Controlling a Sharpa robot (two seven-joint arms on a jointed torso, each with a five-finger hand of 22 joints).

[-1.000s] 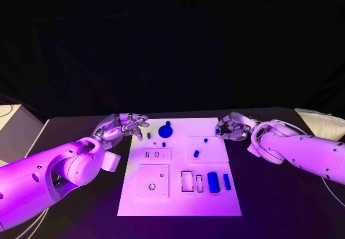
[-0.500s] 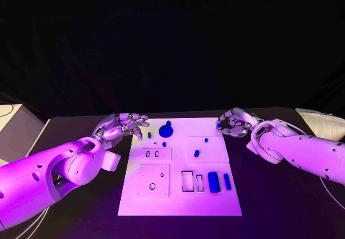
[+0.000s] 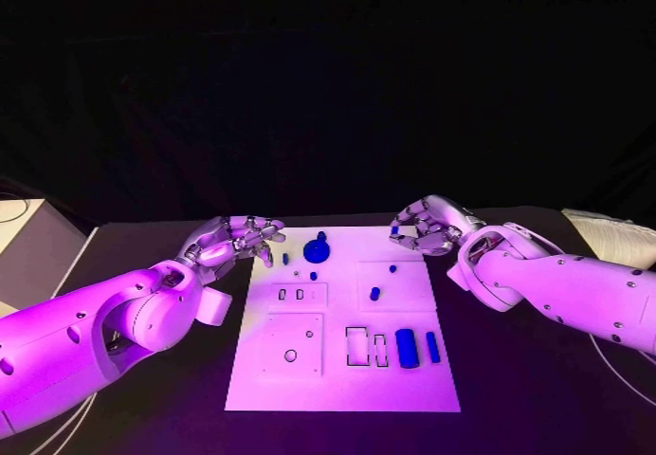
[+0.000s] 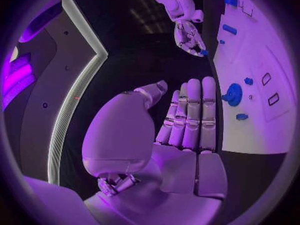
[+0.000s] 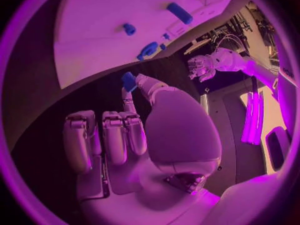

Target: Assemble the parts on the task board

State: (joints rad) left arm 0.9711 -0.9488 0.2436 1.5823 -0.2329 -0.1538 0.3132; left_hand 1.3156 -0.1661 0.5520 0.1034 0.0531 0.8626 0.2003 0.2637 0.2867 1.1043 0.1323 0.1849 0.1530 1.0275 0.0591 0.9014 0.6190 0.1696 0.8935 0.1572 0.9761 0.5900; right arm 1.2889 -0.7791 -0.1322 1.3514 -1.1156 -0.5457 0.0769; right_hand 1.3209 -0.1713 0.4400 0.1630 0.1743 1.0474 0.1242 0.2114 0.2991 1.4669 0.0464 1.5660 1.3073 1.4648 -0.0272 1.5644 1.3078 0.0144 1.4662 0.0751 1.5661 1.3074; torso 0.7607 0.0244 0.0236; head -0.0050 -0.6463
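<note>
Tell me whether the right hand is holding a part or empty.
Holding. In the right wrist view, the right hand pinches a small blue part between thumb and a fingertip; the left wrist view also shows blue at its fingertips.

The black surface (image 3: 164, 417) lies under my work. Off its far left corner I see a pale box-like object (image 3: 30, 248) with a dark cable on it, and off its far right corner a pale ribbed thing (image 3: 609, 232).
</note>
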